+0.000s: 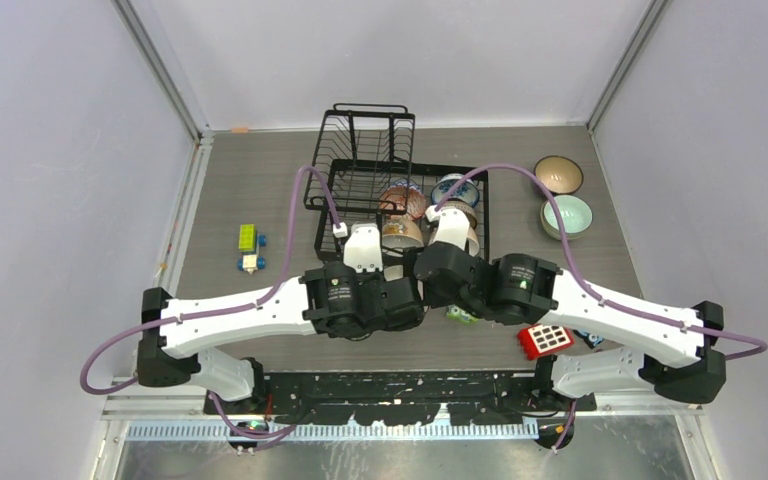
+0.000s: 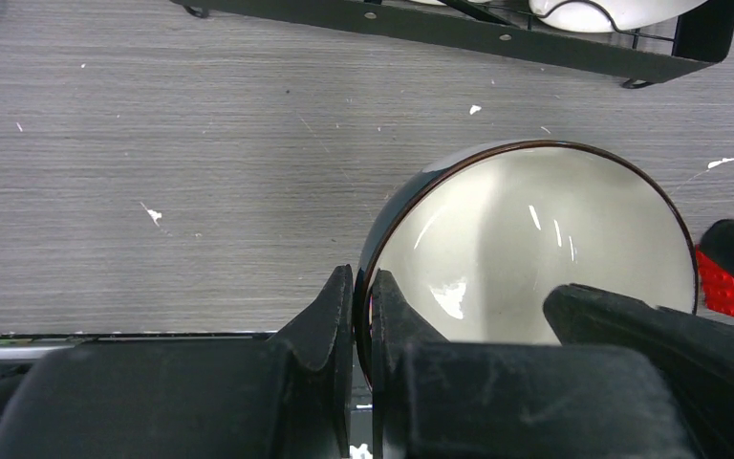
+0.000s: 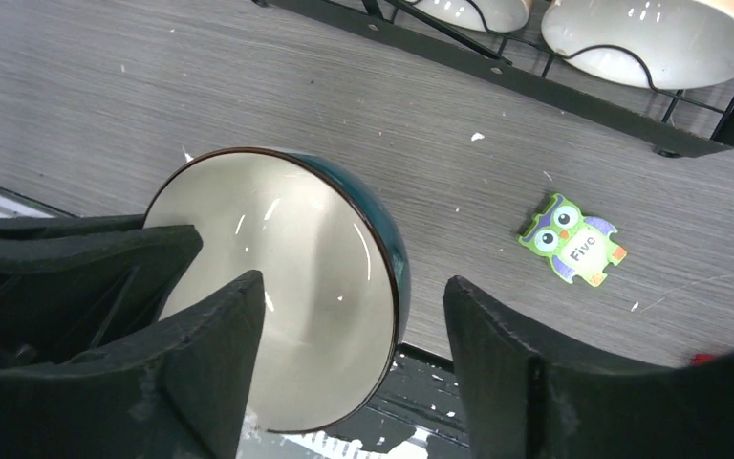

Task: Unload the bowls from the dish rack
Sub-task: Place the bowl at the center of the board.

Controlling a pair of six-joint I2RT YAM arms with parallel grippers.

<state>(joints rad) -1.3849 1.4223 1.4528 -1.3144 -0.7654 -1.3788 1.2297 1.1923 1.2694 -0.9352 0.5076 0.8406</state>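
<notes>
Bowls are spread over a grey wood-grain table (image 1: 250,170) that is flecked with white specks and closed in on three sides by pale lilac walls (image 1: 50,150). The only writing that can be read is "Five", printed on a green owl tile (image 3: 572,239) that lies flat on the table between the held bowl and the rack's front rail. A red piece (image 1: 545,340) with white squares is seen by the right arm, but its marks cannot be read. At far left, small toy blocks (image 1: 248,238) lie well apart from everything else. At the middle back stands the black wire dish rack (image 1: 360,140), with several bowls set on edge in its lower tray. Just in front of it, near the table's front edge, a dark teal bowl (image 2: 535,239) with a cream inside is caught between the two arms. The left gripper (image 2: 363,287) is clamped tight on its rim, with one finger inside and one outside. The right gripper (image 3: 349,306) is spread wide across the opposite rim and grips nothing. Its inner finger (image 3: 220,325) is within the bowl, and its outer finger is clear of the wall. At far right, a tan bowl (image 1: 558,174) sits upright behind a mint green bowl (image 1: 567,216).
</notes>
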